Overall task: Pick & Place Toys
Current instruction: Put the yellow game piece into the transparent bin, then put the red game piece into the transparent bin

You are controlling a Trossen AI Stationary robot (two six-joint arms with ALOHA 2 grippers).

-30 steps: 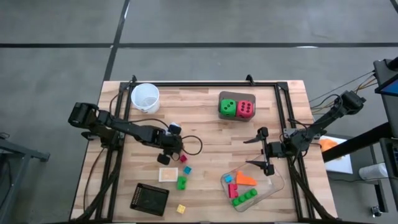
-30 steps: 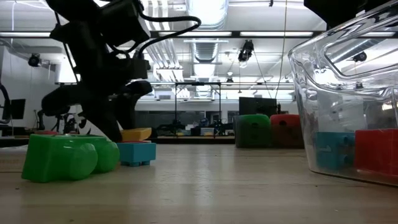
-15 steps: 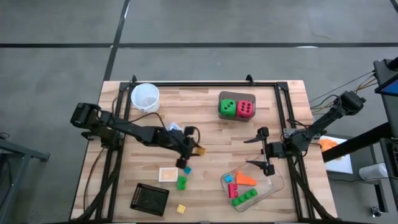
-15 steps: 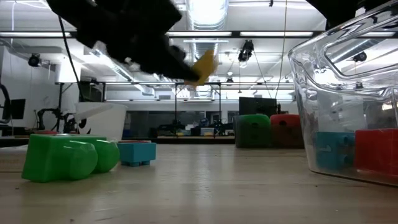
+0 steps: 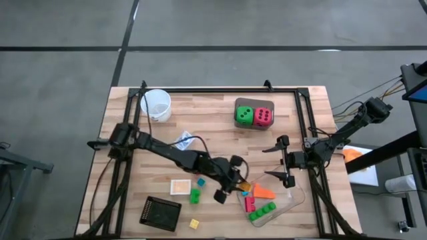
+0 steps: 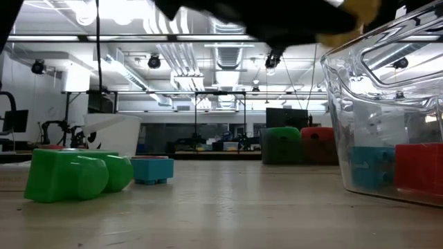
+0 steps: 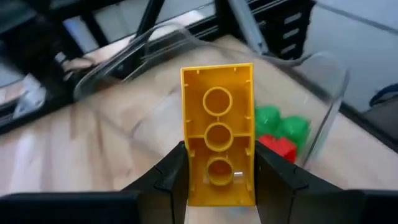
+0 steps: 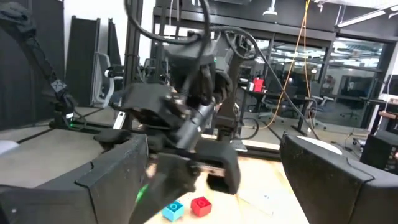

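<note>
wooden table (image 5: 220,143), workshop behind; left gripper (image 7: 216,177) pinching yellow brick (image 7: 217,140) lengthwise, held over clear tray (image 5: 298,198) rim, presumably for dropping in; right gripper (image 5: 281,163) spread wide, waiting beside tray.

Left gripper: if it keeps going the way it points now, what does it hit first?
Probably the clear tray. The left gripper, shut on the yellow brick, points at the tray's near rim, with a green brick and a red brick inside just beyond. Depth is unclear; it may pass above the rim.
</note>
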